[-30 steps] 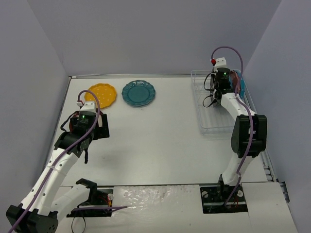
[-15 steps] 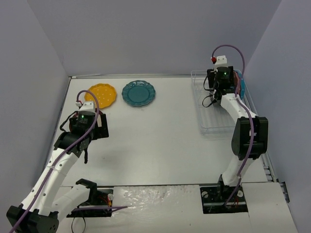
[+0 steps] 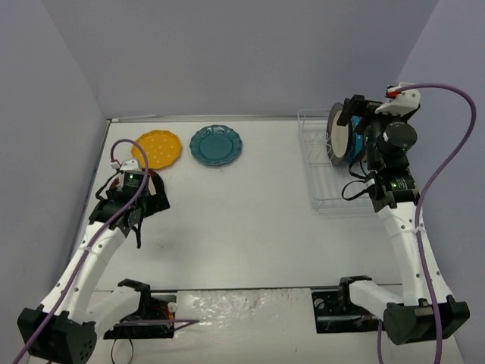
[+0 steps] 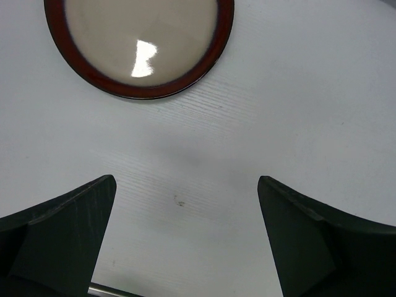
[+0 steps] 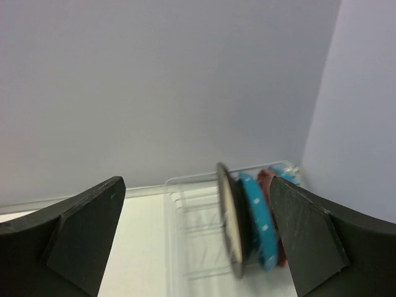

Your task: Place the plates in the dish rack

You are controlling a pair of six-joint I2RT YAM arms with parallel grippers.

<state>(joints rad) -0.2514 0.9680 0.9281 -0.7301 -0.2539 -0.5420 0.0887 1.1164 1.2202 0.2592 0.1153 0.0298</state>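
Standing on edge in the dish rack (image 3: 326,199), at the right of the counter (image 3: 242,220), four plates are seen: a dark-rimmed cream plate (image 5: 228,216) next to the free slots, then a blue plate (image 5: 257,223), a reddish plate (image 5: 271,185) and a second blue plate (image 5: 288,176). The right fingers (image 5: 102,204) are spread wide with nothing between them and are held clear of the rack, so that placement is judged done. A yellow plate (image 3: 158,148) and a teal plate (image 3: 216,145) lie flat at the far side. A maroon-rimmed plate (image 4: 139,37) lies just ahead of the left fingers (image 4: 93,204), which are likewise spread and empty. Its pick-up is judged the step in hand. The left fingers must be brought over its near rim and lowered astride the edge before being closed, or the plate may be pushed away.
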